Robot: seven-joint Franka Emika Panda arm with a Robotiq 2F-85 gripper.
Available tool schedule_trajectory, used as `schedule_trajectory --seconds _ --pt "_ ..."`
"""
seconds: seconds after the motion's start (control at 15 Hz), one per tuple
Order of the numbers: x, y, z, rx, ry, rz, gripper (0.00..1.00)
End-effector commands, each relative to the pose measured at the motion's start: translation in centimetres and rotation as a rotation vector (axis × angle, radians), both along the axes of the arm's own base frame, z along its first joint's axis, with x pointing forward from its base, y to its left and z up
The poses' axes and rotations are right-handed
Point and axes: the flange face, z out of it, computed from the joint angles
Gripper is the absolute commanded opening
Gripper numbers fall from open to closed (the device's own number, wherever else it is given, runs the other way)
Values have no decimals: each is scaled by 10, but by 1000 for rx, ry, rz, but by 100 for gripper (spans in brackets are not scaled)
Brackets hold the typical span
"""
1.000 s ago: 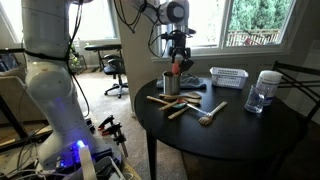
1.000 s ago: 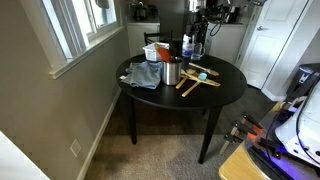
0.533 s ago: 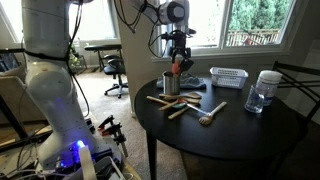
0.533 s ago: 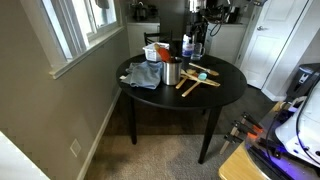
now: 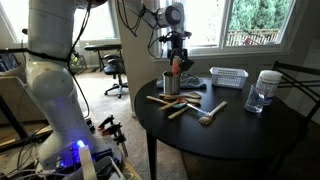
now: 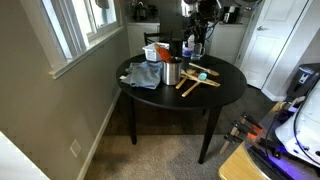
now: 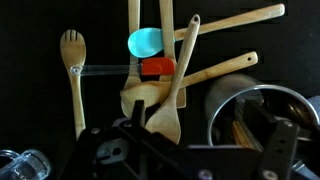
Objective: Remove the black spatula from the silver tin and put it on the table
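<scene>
The silver tin [image 5: 170, 85] stands near the edge of the round black table [image 5: 240, 130], and it also shows in the other exterior view [image 6: 172, 72] and at the lower right of the wrist view [image 7: 255, 110]. An orange-tipped utensil [image 5: 175, 68] sticks up out of it. The black spatula sticks up out of it too. My gripper [image 5: 178, 48] hangs just above the tin. In the wrist view its fingers [image 7: 200, 150] are spread apart and empty, with the tin's rim between them.
Several pale wooden spoons [image 5: 185, 103] and a teal-headed utensil [image 7: 145, 42] lie on the table beside the tin. A white slotted basket [image 5: 228, 76] and a glass jar [image 5: 264, 90] stand further back. A blue cloth [image 6: 143, 76] lies near the tin.
The arm's wrist has shifted slightly above the tin. The tin and the utensils on the table have not moved.
</scene>
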Motion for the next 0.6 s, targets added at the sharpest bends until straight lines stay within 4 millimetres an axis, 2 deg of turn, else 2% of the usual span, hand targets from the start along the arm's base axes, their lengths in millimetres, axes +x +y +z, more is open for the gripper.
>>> schedule_trajectory --seconds 0.0,0.13,0.27,0.53 --pt "30 36 -19 -91 34 -151 100" --pt "39 52 -26 -96 52 -216 100" --pt "49 64 -25 -99 47 -272 100" --pt "68 74 -18 -86 25 -325 100"
